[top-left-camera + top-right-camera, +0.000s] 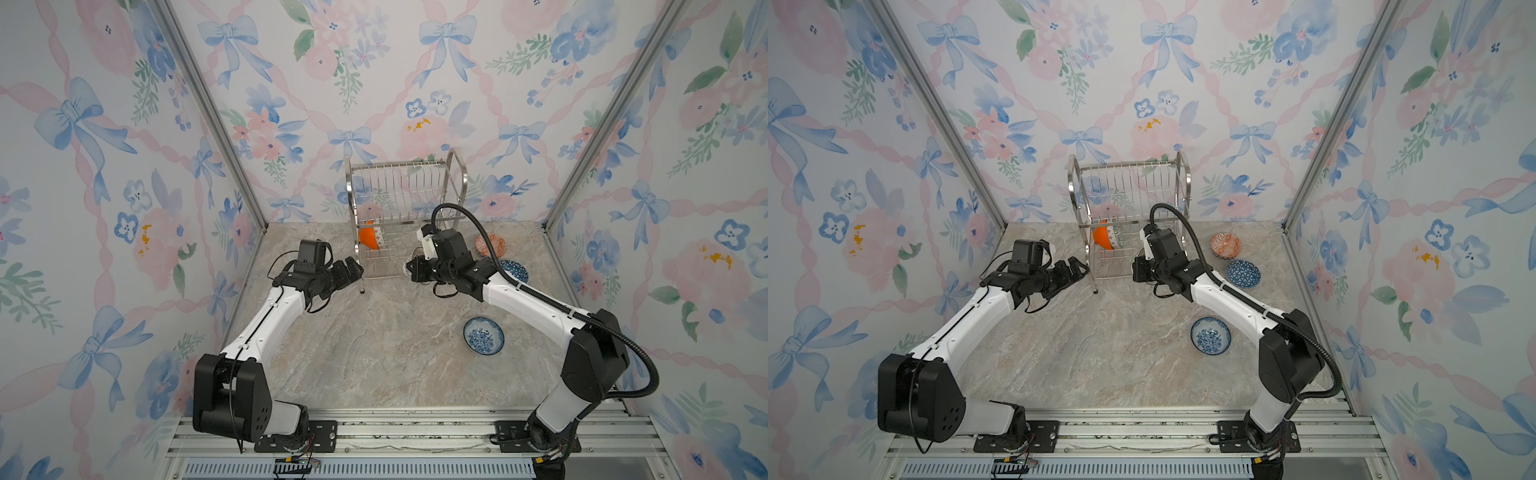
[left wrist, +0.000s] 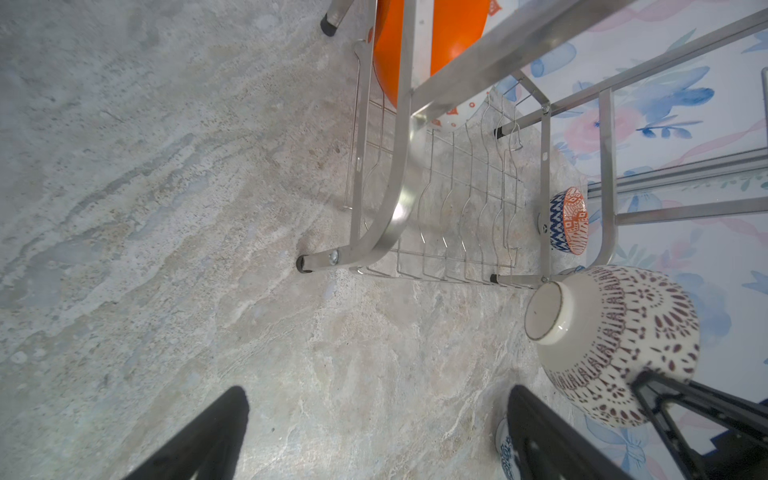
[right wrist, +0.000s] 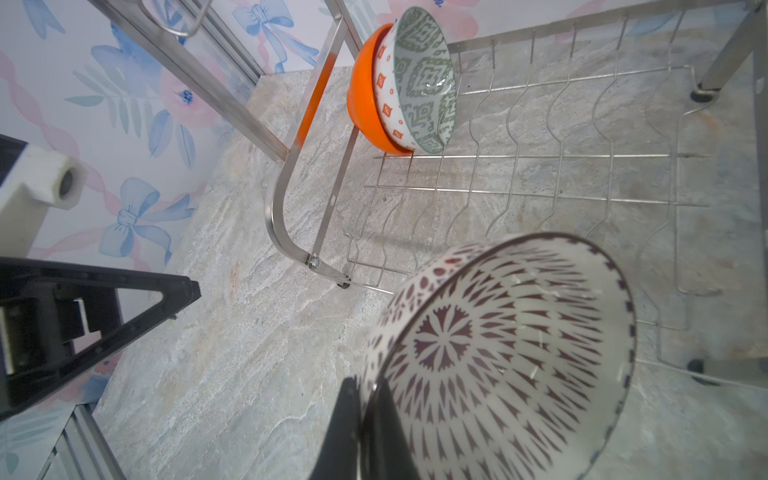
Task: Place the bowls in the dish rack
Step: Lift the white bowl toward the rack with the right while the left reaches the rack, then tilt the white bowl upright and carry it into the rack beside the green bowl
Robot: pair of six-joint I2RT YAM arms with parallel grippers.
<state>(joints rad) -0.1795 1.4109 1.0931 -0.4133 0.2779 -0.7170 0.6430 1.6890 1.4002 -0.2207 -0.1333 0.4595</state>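
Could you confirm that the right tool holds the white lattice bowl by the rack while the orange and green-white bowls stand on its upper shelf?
Not quite: the orange bowl and green-white bowl stand on the lower shelf of the dish rack, as the right wrist view shows. The right tool does hold the white lattice bowl by the rack.

Open tabletop [image 1: 365, 353] near and centre, with only the blue-white floral bowl [image 1: 483, 336] in the way at near right. Inside the dish rack [image 1: 464, 183], lower-shelf slots free right of the orange bowl [image 1: 368, 240] and green-white bowl [image 3: 424, 79]. Far right crowded by the orange-red-white bowl [image 1: 491, 245] and dark-blue bowl [image 1: 514, 271].
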